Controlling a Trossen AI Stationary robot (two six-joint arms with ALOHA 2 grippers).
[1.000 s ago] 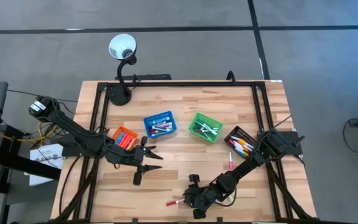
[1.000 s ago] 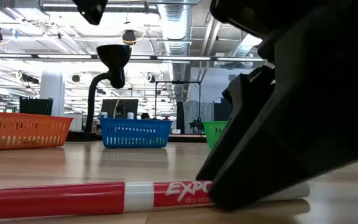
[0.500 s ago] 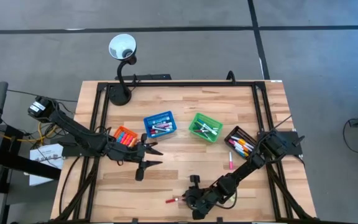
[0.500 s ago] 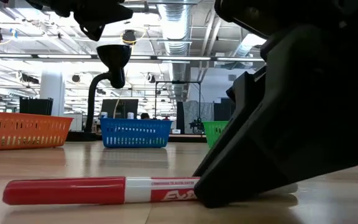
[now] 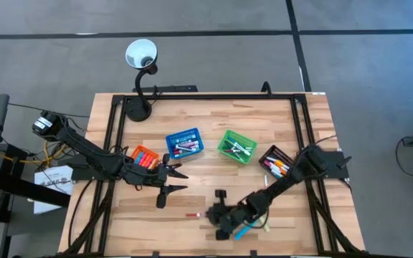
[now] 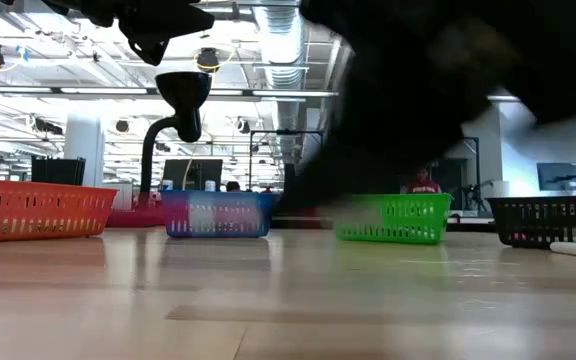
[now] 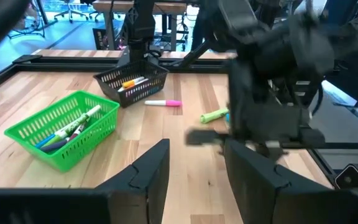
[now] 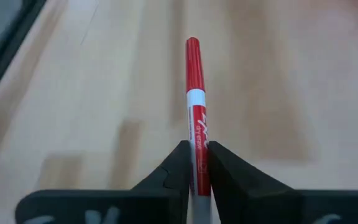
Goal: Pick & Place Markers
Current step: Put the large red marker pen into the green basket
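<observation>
A red marker (image 8: 193, 93) with a white band sticks out ahead of my right gripper (image 8: 196, 163), which is shut on it. In the high view this gripper (image 5: 211, 214) is near the table's front middle, and the marker's red tip (image 5: 192, 214) points toward the table's left. My left gripper (image 5: 171, 185) hangs open and holds nothing, just in front of the orange basket (image 5: 143, 156). A pink marker (image 7: 163, 102) and a green one (image 7: 214, 116) lie loose on the table. Other markers lie in the blue basket (image 5: 183, 142), the green basket (image 5: 236, 146) and the black basket (image 5: 277, 161). My right gripper pinches the red marker between its two fingers on the printed red barrel (image 8: 196, 146), behind the white band. The marker lies along the fingers, with its red end (image 8: 192, 59) reaching forward past them. The fingers slant down from the table's right. The marker appears lifted off the wood.
A desk lamp (image 5: 140, 57) stands at the table's far left corner. A black frame (image 5: 206, 95) runs along the table's edges. Bare wood (image 5: 192, 186) lies between the two grippers.
My right gripper has taken the red marker up from where it lay near the table's front edge. It has carried the marker toward the far edge and a little toward the left. The marker no longer lies on the wood in the low view.
</observation>
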